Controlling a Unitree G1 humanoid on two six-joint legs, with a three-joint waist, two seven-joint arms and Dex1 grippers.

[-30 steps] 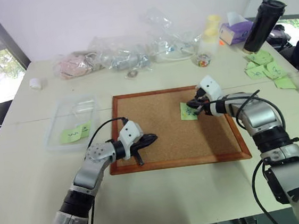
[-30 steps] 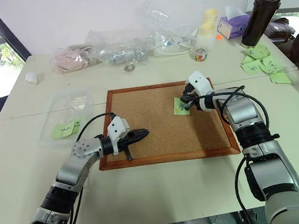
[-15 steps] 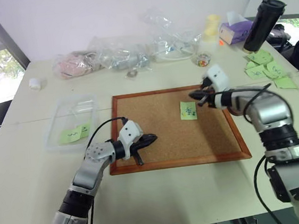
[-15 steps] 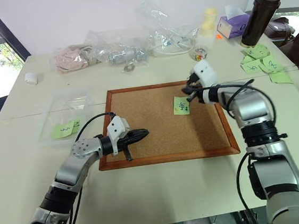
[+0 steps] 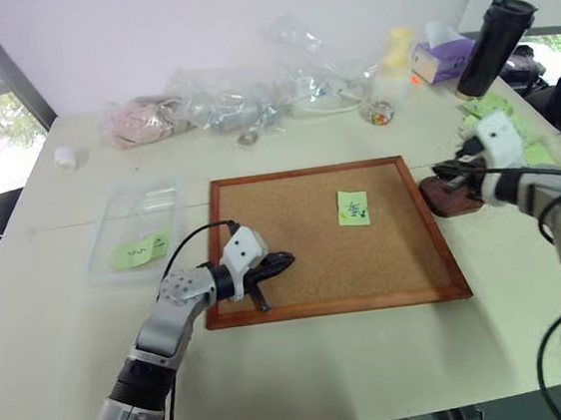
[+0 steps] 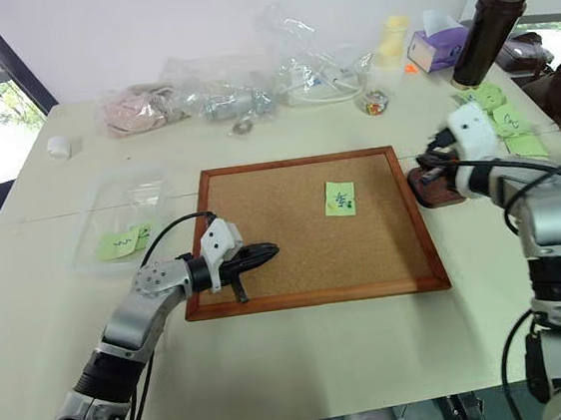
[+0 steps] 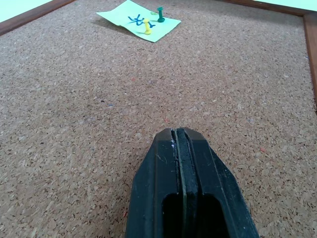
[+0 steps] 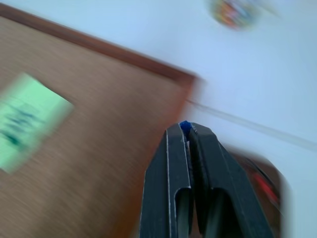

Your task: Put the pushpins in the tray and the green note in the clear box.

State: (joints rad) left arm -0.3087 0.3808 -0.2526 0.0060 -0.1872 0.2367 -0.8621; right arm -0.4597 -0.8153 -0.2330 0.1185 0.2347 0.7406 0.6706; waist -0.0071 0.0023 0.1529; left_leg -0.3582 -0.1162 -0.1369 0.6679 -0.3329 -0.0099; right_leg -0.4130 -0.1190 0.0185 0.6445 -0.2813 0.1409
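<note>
Corkboard (image 5: 323,236) behind, right hand (image 5: 444,169) reached tray (image 5: 450,195).

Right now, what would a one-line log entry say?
right gripper: shut on blue pin, over tray | left gripper: shut, empty | note: two pins left

Ahead of the left gripper (image 7: 181,144), whose closed fingers rest low over the corkboard (image 5: 306,257), the cork lies bare up to the green note (image 7: 139,19), where a yellow pushpin (image 7: 147,27) and a green pushpin (image 7: 160,14) stand upright. The right gripper (image 6: 426,161), closed on a blue pushpin (image 8: 184,126), hangs over the tray (image 6: 437,189), just beside the corkboard's raised frame. Beyond it, loose green notes (image 6: 496,112) and a dark tumbler (image 6: 484,33) crowd the table.
</note>
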